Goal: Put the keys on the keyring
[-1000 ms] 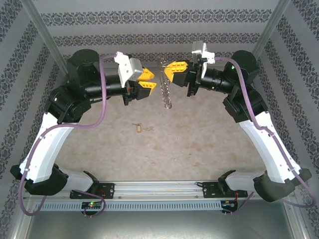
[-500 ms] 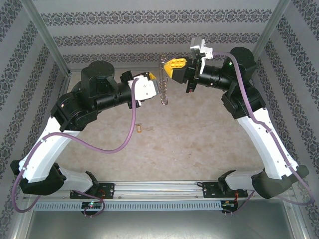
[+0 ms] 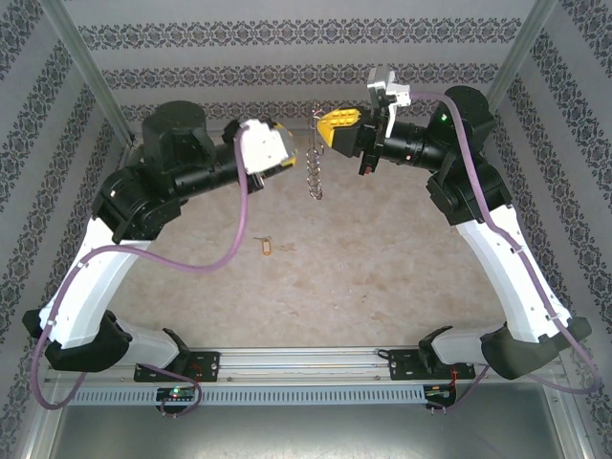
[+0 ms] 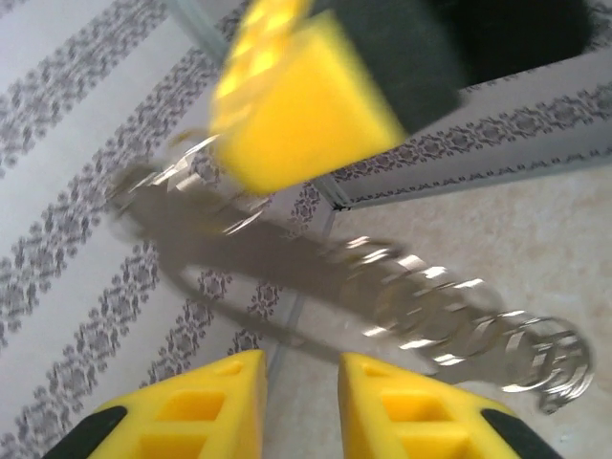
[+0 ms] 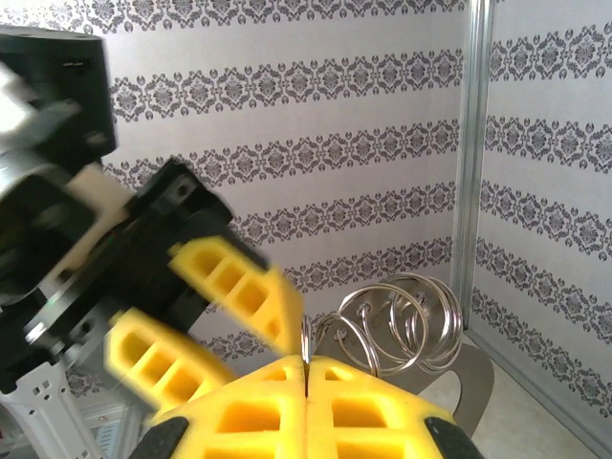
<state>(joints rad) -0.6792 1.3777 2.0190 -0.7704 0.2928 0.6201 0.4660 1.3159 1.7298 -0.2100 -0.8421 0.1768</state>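
Right gripper [image 5: 306, 368] has its jaws pressed together on the thin wire of the keyring [image 5: 304, 337]. It's held up in the air at the far side, a bit right of centre. The keyring's metal strip and split rings hang below that grip in a jagged string, close in front of the far wall [image 3: 306, 67] and well above the table [image 3: 382, 287], touching neither. In the right wrist view several round split rings [image 5: 402, 325] sit just right of the pads. Left gripper [image 4: 301, 368] is level with the string on its left, jaws apart with nothing between them (its wrist view is motion-blurred, so I can't tell how near the fingertips are to the metal). From above, the narrow slot between the two grippers is the tight spot, with the string hanging right in it. There's little room behind, since both wrists are close to the far wall and the corner posts [image 3: 521, 53] stand at either side. Most of the room is on the near side, a wide stretch of tabletop running back to the base rail [image 3: 306, 363]. A small yellow tag [image 3: 266, 247] lies flat there, left of centre, well apart from the keyring and both arms.
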